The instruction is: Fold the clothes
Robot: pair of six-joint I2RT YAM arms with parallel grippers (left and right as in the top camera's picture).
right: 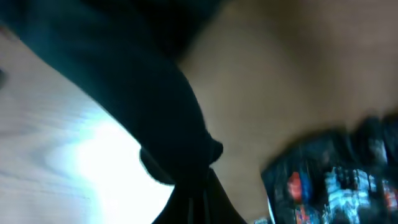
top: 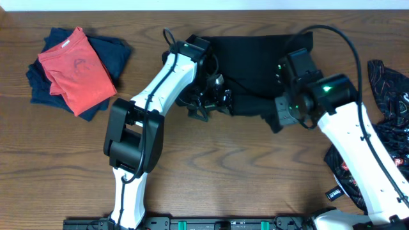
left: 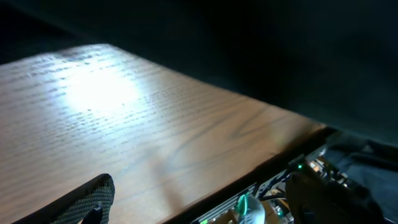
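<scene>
The left gripper (top: 208, 101) is seen just left of centre in the overhead view, its jaws spread and nothing held between them. In the left wrist view one finger (left: 87, 202) is visible at the lower left, with bare wood of the table (left: 124, 124) and then the black garment ahead of it. The right gripper (top: 279, 117) is clenched on the lower right corner of the black garment (top: 249, 57). In the right wrist view the cloth (right: 155, 106) is pinched at the bottom centre and runs up to the upper left. The black garment is spread at the upper centre of the table, between the two arms. A dark printed garment (top: 390, 96) lies at the right edge. A red shirt (top: 77, 67) is laid on a navy garment (top: 112, 51) at the upper left, well apart from both grippers.
</scene>
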